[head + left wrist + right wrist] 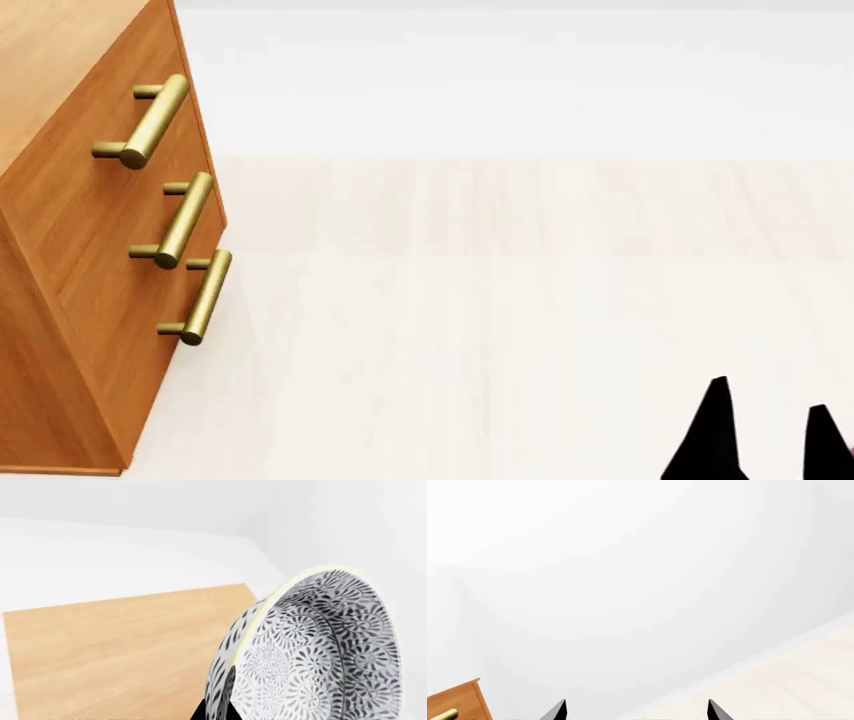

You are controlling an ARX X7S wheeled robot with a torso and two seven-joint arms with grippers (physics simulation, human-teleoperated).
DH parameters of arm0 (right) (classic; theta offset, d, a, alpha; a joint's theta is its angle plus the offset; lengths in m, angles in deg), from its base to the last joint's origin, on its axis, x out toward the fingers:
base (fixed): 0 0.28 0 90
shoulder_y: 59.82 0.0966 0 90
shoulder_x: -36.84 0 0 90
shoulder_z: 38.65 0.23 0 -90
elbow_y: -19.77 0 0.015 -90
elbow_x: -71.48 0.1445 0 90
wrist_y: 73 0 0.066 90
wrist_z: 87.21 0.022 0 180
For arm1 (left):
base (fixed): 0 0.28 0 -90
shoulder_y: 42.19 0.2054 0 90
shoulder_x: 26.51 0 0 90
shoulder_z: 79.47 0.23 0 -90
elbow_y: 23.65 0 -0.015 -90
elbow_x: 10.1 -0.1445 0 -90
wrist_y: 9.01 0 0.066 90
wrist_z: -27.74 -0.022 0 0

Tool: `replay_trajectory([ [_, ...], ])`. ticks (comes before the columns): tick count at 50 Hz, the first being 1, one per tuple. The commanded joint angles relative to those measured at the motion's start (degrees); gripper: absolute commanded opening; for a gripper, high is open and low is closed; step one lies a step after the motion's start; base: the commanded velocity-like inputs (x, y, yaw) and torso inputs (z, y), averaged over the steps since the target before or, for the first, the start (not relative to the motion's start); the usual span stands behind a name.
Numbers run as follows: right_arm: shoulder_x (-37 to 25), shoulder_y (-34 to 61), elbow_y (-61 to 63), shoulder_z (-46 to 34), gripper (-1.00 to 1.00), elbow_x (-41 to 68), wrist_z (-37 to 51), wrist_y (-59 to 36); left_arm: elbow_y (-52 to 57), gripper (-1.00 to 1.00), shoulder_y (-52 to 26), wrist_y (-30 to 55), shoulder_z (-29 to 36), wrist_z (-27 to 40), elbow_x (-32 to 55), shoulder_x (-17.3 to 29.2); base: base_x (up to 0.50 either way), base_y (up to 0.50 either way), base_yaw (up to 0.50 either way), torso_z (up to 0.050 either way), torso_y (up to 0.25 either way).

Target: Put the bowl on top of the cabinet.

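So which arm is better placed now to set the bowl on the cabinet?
Left. Its gripper holds the bowl over the cabinet top. The right gripper is open, empty and away from it.

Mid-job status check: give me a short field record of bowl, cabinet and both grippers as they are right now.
bowl: tilted on edge at the left gripper, above the cabinet's top
cabinet: wooden top bare in the left wrist view; three gold bar handles on its front
left gripper: shut on the bowl's rim
right gripper: open, empty, away from the cabinet
placement: not yet done
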State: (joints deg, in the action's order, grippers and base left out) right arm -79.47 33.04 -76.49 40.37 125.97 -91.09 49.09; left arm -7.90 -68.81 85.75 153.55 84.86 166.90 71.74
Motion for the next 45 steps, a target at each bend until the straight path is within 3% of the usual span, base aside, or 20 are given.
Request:
replay_trajectory([
  [1, 0.2, 0.5, -0.6, -0.3, 1.00, -0.4, -0.1, -0.4, -0.7, -1.00, -0.3, 1.9, 0.3, 0.1, -1.1, 0.3, 0.00, 0.00, 0.00, 0.000, 0.000],
  [20, 0.3, 0.3, -0.3, -0.1, 1.00, -0.7, 0.1, -0.3, -0.7, -1.00, 1.4, 7.9, -0.3, -3.8, -0.4, 0.7, 0.00, 0.00, 0.00, 0.000, 0.001],
  [45, 0.5, 0.8, -1.0, -0.2, 1.00, -1.0, 0.1, -0.6, -0.7, -1.00, 3.0, 5.8, -0.2, -2.6, 0.1, 0.9, 0.00, 0.00, 0.00, 0.000, 0.000],
])
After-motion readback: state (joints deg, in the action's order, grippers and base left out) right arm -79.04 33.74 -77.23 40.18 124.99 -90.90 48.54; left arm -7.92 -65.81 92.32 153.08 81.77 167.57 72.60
